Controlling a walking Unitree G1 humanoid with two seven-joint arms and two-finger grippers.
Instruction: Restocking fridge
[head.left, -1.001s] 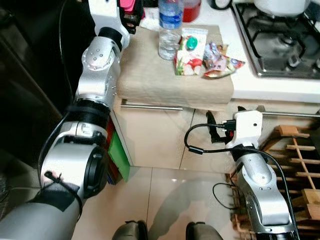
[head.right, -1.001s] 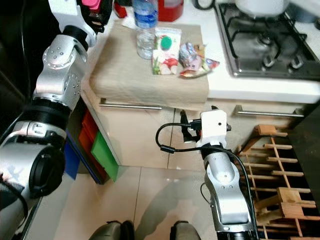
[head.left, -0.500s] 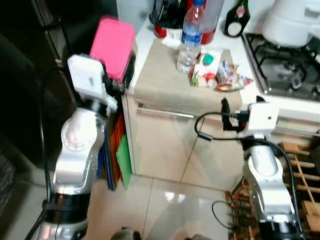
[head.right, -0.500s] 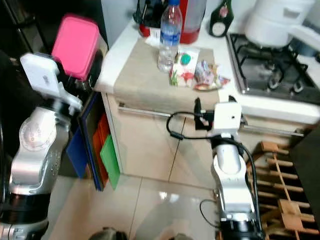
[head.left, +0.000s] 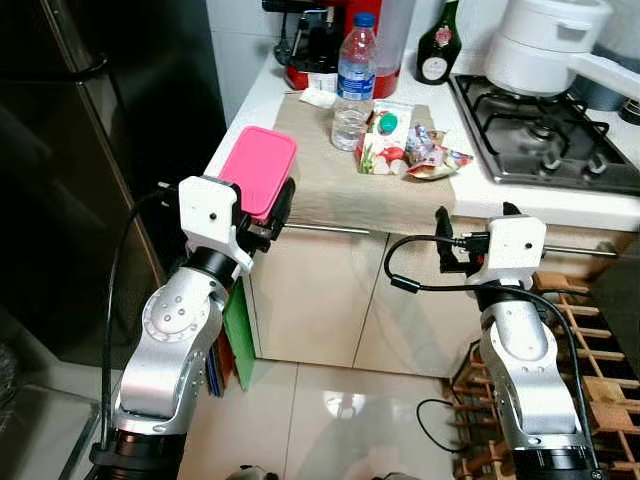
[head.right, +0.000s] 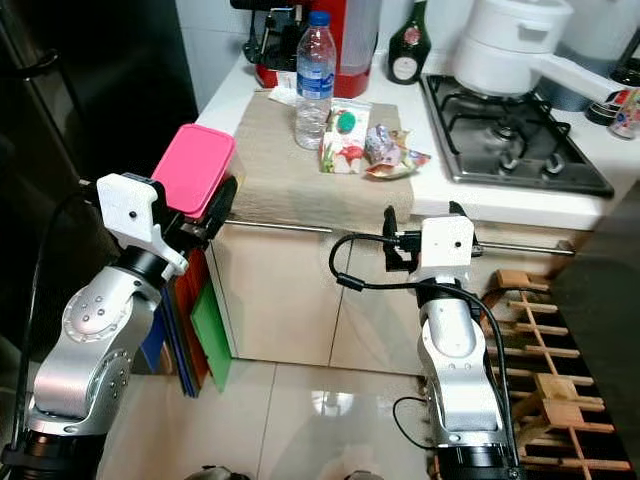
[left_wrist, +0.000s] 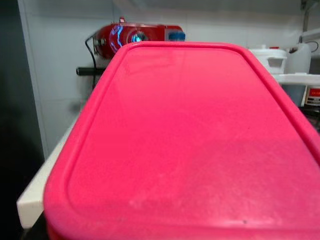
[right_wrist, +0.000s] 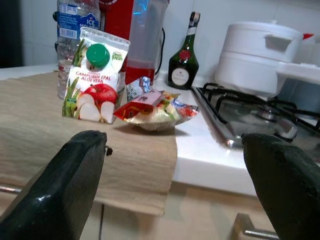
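My left gripper (head.left: 268, 206) is shut on a box with a pink lid (head.left: 258, 172), held tilted just off the counter's front left corner, beside the dark closed fridge (head.left: 90, 150). The pink lid (left_wrist: 190, 130) looms large in the left wrist view. My right gripper (head.left: 475, 215) stands open with nothing in it, in front of the counter edge; its fingers (right_wrist: 65, 185) point at a juice carton (right_wrist: 95, 75), snack packets (right_wrist: 155, 107) and a water bottle (head.left: 353, 80) on a beige mat (head.left: 330, 185).
A gas hob (head.left: 540, 120) with a white pot (head.left: 540, 45) lies to the right. A red appliance (head.left: 320, 40) and a dark bottle (head.left: 437, 45) stand at the back. A wooden rack (head.left: 600, 330) sits low right; coloured boards (head.left: 235, 330) lean beside the cabinet.
The camera has risen and pulled back. My left arm has drawn the pink-lidded box away from the counter and lower, toward me. The right gripper stays open before the counter front.
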